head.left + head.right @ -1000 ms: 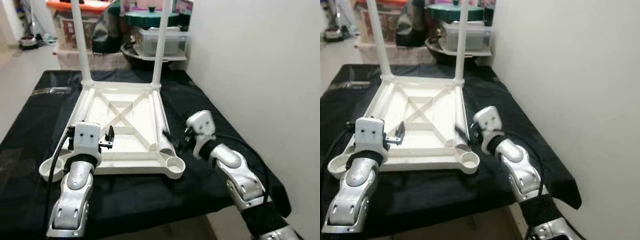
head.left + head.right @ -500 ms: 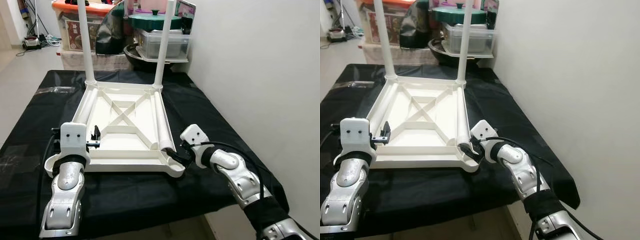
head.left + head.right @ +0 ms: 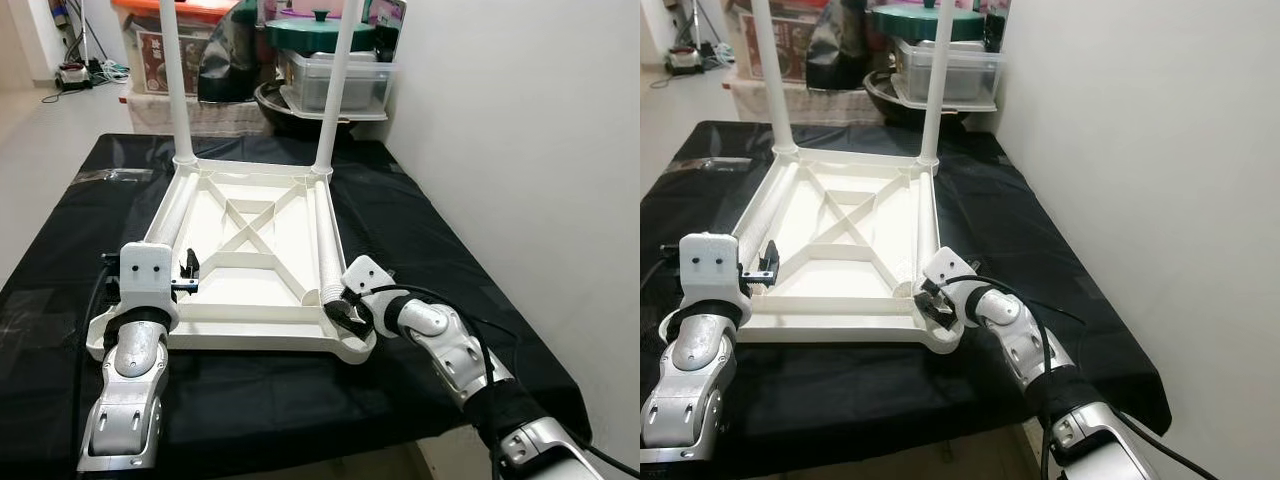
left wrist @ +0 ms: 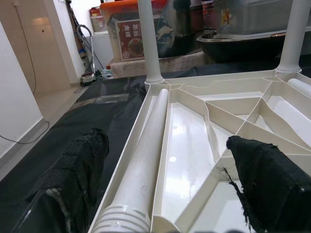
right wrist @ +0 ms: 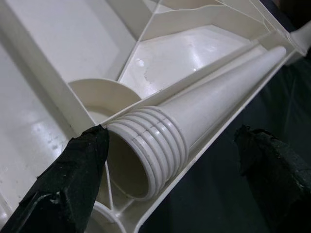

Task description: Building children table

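You have two legs upright (image 3: 182, 85), two loose legs (image 3: 326, 240) inside the tabletop (image 3: 250, 300); right gripper (image 5: 160, 160) and left gripper (image 4: 170, 194) both gape wide, empty, only the right straddling a loose leg's threaded end.

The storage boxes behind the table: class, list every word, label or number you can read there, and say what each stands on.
None can be read for certain.
Red label on the orange-lidded box: it carries print and a picture, too blurred to read.
Small orange sticker on the grey tub: too small to read.
The upturned white table top carries no print.

Black-draped table (image 3: 420, 225), white children's table top (image 3: 250, 255) lying on it upside down (two legs screwed in, upright)
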Available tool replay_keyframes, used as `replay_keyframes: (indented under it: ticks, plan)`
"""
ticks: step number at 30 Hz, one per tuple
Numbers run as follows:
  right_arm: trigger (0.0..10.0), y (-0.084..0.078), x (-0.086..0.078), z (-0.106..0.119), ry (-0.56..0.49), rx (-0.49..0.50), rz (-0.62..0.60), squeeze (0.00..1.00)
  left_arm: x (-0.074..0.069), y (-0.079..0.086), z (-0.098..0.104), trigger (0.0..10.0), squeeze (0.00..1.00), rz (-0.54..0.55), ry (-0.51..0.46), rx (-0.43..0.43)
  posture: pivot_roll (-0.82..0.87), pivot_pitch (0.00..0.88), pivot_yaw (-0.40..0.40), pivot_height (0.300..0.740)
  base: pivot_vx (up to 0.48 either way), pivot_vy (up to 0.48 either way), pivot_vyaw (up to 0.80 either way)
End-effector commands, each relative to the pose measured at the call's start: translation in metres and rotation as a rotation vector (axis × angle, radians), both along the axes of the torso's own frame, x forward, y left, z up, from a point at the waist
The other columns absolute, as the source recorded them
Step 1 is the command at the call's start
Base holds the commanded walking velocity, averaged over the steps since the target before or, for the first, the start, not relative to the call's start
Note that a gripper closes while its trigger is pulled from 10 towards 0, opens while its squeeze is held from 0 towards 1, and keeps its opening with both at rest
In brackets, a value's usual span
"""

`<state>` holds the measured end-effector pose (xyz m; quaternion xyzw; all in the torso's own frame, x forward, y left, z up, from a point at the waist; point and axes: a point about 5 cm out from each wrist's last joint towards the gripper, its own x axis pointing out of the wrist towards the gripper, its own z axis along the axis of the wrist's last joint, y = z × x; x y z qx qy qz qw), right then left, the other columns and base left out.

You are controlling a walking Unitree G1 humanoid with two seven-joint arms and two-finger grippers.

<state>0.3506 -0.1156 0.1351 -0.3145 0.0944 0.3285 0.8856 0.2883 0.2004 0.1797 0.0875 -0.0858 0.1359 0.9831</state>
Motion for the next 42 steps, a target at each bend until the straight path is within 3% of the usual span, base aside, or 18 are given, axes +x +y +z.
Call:
replay_keyframes:
  ticks: [1, 10, 12, 16, 19, 21, 23, 25, 26, 29, 30, 31, 42]
  plan:
    - [10.0, -0.008, 0.000, -0.009, 0.035, -0.079, 0.008, 0.00, 0.001, 0.001, -0.002, 10.0, 0.00, 0.010, 0.014, 0.012, 0.07, 0.000, -0.145, 0.740, 0.000, 0.000, 0.00]
    - [10.0, -0.020, 0.011, -0.010, 0.026, -0.158, -0.042, 0.00, 0.002, 0.000, -0.002, 10.0, 0.00, 0.007, 0.014, 0.019, 0.06, 0.000, -0.144, 0.740, 0.000, 0.000, 0.00]
    - [10.0, -0.023, 0.012, -0.014, 0.022, -0.217, -0.049, 0.00, 0.002, 0.000, -0.002, 10.0, 0.00, 0.008, 0.013, 0.021, 0.06, 0.000, -0.144, 0.740, 0.000, 0.000, 0.00]
    - [10.0, -0.025, 0.014, -0.014, 0.015, -0.221, -0.076, 0.00, 0.002, 0.000, -0.001, 10.0, 0.00, 0.008, 0.013, 0.022, 0.07, 0.000, -0.146, 0.740, 0.000, 0.000, 0.00]
    - [10.0, -0.026, 0.018, -0.011, 0.007, -0.201, -0.116, 0.00, 0.002, 0.000, -0.001, 10.0, 0.00, 0.007, 0.013, 0.023, 0.07, 0.000, -0.146, 0.740, 0.000, 0.000, 0.00]
    - [10.0, -0.028, 0.026, -0.001, -0.062, -0.130, -0.218, 0.00, 0.001, -0.001, -0.002, 10.0, 0.00, 0.003, 0.013, 0.023, 0.06, 0.000, -0.141, 0.740, 0.000, 0.000, 0.00]
    - [10.0, -0.028, 0.026, -0.001, -0.062, -0.130, -0.218, 0.00, 0.001, -0.001, -0.002, 10.0, 0.00, 0.003, 0.013, 0.023, 0.06, 0.000, -0.141, 0.740, 0.000, 0.000, 0.00]
    - [10.0, -0.029, 0.031, 0.008, -0.118, -0.048, -0.312, 0.00, 0.001, -0.002, -0.002, 10.0, 0.00, 0.000, 0.014, 0.022, 0.06, 0.000, -0.141, 0.740, 0.000, 0.000, 0.00]
    - [8.7, -0.026, 0.032, 0.010, -0.132, 0.011, -0.348, 0.00, 0.001, -0.003, -0.002, 10.0, 0.00, -0.001, 0.014, 0.022, 0.06, 0.000, -0.138, 0.740, 0.000, 0.000, 0.00]
    - [8.7, -0.024, 0.031, 0.010, -0.136, 0.047, -0.367, 0.00, 0.001, -0.003, -0.002, 10.0, 0.00, -0.002, 0.015, 0.022, 0.06, 0.000, -0.139, 0.740, 0.000, 0.000, 0.00]
    - [3.0, -0.019, 0.029, 0.008, -0.141, 0.088, -0.380, 0.00, 0.001, -0.003, -0.002, 10.0, 0.00, -0.002, 0.015, 0.022, 0.06, 0.000, -0.141, 0.740, 0.000, 0.000, 0.00]
    - [0.0, -0.014, 0.027, 0.006, -0.146, 0.121, -0.383, 0.00, 0.001, -0.004, -0.002, 10.0, 0.00, 0.000, 0.015, 0.022, 0.07, 0.000, -0.142, 0.740, 0.000, 0.000, 0.00]
    - [0.0, -0.001, 0.019, -0.008, -0.122, 0.203, -0.393, 0.00, 0.001, -0.002, -0.004, 10.0, 0.00, 0.012, 0.022, 0.028, 0.06, 0.000, -0.144, 0.740, 0.000, 0.000, 0.00]
